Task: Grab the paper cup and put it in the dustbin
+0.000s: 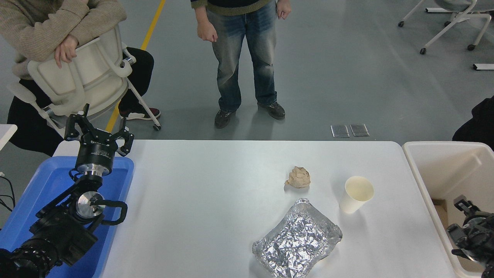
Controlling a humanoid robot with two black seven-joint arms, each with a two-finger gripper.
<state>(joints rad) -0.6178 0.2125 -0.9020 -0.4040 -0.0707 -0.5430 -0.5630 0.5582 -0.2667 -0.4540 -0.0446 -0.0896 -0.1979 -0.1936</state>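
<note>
The paper cup (pixel 356 194) stands upright on the white table (pixel 200 200), right of centre, open end up and empty. The dustbin (pixel 440 170) is the off-white tub off the table's right edge. My right gripper (pixel 470 227) sits low at the lower right, over the dustbin's near end, well to the right of the cup; only part of it shows. My left gripper (pixel 99 126) is parked at the lower left above the blue tray, fingers spread and empty.
A crumpled tan paper ball (pixel 298 177) lies left of the cup. A crumpled foil tray (pixel 297 241) lies in front of it. A blue tray (pixel 50 185) is at the left edge. One person (pixel 243 58) stands and another (pixel 58 34) sits beyond the table.
</note>
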